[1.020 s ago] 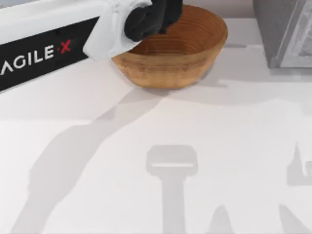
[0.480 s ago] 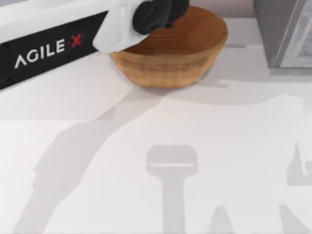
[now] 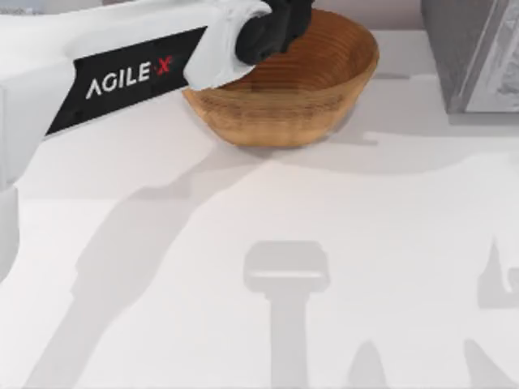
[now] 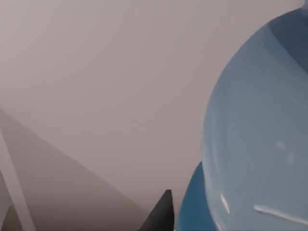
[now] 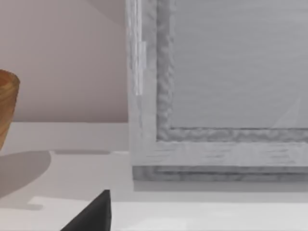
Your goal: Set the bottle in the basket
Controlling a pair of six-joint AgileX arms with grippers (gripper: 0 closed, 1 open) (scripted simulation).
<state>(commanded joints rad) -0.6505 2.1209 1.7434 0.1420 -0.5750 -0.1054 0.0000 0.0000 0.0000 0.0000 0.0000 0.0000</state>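
The tan woven basket (image 3: 300, 105) sits at the back of the table, a little right of centre. My left arm reaches in from the left, and its black gripper (image 3: 276, 28) hangs over the basket's back left rim. In the left wrist view the clear bluish bottle (image 4: 260, 144) looms very close, beside a dark fingertip (image 4: 161, 216), and the gripper is shut on it. The right wrist view catches the basket's edge (image 5: 7, 106) far off. A dark fingertip (image 5: 94, 214) of my right gripper pokes in there.
A grey framed box (image 3: 478, 57) stands at the back right corner, close in front of the right wrist camera (image 5: 216, 96). The white table (image 3: 259, 243) spreads out in front of the basket, crossed by arm shadows.
My left arm has slid to the right and farther over the basket, carrying its gripper toward the bowl's back. The basket has stayed put.
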